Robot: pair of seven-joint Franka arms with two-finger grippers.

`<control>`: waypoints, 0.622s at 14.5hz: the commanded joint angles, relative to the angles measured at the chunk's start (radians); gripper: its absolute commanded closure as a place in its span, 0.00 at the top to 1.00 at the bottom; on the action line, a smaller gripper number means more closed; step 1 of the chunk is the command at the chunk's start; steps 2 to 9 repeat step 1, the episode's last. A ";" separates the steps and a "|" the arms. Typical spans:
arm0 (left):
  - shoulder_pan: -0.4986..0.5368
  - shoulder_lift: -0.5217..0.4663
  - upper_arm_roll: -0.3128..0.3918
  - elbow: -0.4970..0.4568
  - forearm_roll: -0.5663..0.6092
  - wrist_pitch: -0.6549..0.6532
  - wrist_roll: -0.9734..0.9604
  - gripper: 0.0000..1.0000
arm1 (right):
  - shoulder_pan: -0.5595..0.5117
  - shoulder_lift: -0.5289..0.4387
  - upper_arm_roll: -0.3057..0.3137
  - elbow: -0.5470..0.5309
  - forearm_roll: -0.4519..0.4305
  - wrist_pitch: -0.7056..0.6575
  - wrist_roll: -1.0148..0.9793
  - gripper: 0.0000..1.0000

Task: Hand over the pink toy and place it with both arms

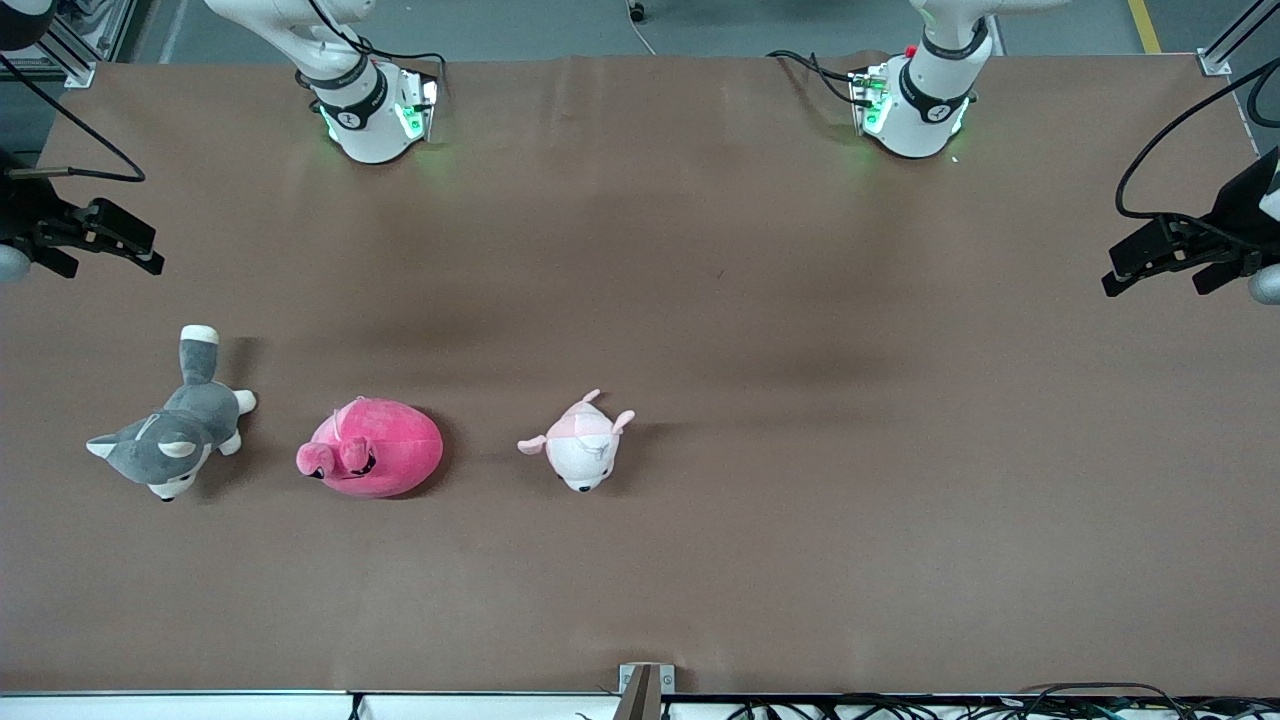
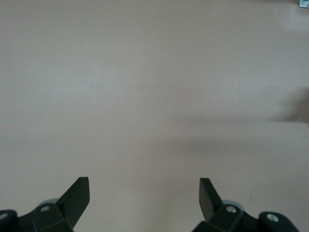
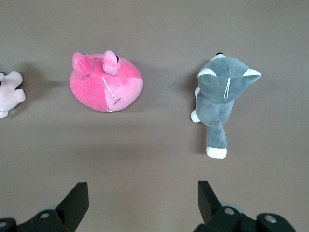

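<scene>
While the pink toy (image 1: 371, 447) lies on the desk (image 1: 800, 350) between the grey toy (image 1: 172, 435) and the pale toy (image 1: 583, 450), toward the right arm's end, the right gripper (image 1: 135, 250) and left gripper (image 1: 1135, 272) hover with fingers released. Whether a pickup is due, or placing is done, I cannot tell.

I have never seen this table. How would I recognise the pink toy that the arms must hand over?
On the brown table, three soft toys lie in a row toward the right arm's end. The pink toy is the middle one, between the grey wolf toy and the small pale toy. It alone is round and bright pink.
</scene>
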 commanded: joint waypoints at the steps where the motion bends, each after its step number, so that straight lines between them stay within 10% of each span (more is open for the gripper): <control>1: -0.003 -0.013 0.003 -0.001 -0.002 -0.013 -0.010 1.00 | 0.004 -0.023 0.000 -0.023 -0.013 0.011 0.018 1.00; 9: -0.003 -0.013 0.003 -0.001 -0.002 -0.013 -0.010 1.00 | 0.004 -0.023 0.000 -0.023 -0.013 0.011 0.018 1.00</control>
